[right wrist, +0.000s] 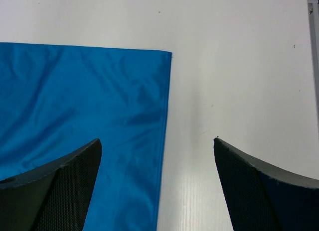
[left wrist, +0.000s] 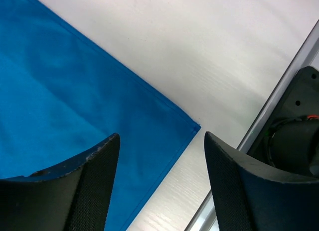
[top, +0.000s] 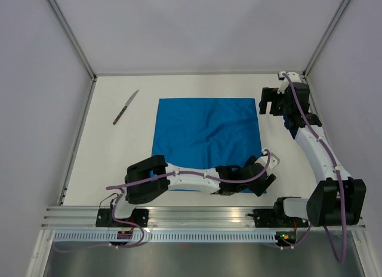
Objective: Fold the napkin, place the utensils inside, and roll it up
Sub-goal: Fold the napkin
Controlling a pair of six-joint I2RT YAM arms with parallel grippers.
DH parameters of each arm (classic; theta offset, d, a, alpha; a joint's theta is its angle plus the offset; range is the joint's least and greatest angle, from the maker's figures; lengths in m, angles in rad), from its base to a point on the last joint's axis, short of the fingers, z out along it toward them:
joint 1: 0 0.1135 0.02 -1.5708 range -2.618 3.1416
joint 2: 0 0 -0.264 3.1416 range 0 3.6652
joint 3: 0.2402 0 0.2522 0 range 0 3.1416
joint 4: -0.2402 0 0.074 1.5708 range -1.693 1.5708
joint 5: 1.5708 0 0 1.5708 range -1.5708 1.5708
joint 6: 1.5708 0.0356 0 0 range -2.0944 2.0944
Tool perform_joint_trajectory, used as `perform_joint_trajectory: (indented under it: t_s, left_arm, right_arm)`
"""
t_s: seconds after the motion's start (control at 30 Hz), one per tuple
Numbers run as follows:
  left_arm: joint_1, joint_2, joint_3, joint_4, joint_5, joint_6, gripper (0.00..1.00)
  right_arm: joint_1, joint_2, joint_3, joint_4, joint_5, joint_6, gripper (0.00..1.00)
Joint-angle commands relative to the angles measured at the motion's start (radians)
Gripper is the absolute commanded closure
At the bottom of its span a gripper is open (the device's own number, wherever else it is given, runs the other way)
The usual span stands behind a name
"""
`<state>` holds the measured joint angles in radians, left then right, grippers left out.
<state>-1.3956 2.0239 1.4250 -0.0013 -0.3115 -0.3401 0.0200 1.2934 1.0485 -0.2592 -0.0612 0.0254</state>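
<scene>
Top external — napkin [top: 206,137] spread flat, probable knife [top: 125,107] well apart.

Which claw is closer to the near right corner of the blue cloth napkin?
Left. The left claw is poised over that corner of the bright blue square cloth napkin; the right claw is beside its far right corner.

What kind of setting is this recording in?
Probably a robotics lab cell: a flat white tabletop enclosed by plain grey wall panels, with slotted aluminium rails along its near edge.
</scene>
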Motion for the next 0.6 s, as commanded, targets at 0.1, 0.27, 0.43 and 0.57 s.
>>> perform_joint_trajectory:
  t_s: [0.1,0.27,0.43,0.57]
  left_arm:
    - [-0.02,0.077,0.06,0.05,0.051,0.075,0.32]
    - [-0.04,0.122,0.078,0.075,0.074,0.098,0.34]
    - [-0.049,0.174,0.098,0.089,0.066,0.108,0.34]
    - [-0.051,0.199,0.117,0.093,0.04,0.116,0.34]
  right_arm:
    - [-0.011,0.001,0.041,-0.005,0.029,0.004,0.02]
    - [-0.011,0.009,0.041,-0.006,0.029,0.004,0.02]
    - [-0.011,0.01,0.041,-0.008,0.027,0.005,0.02]
    - [-0.012,0.009,0.039,-0.008,0.026,0.005,0.02]
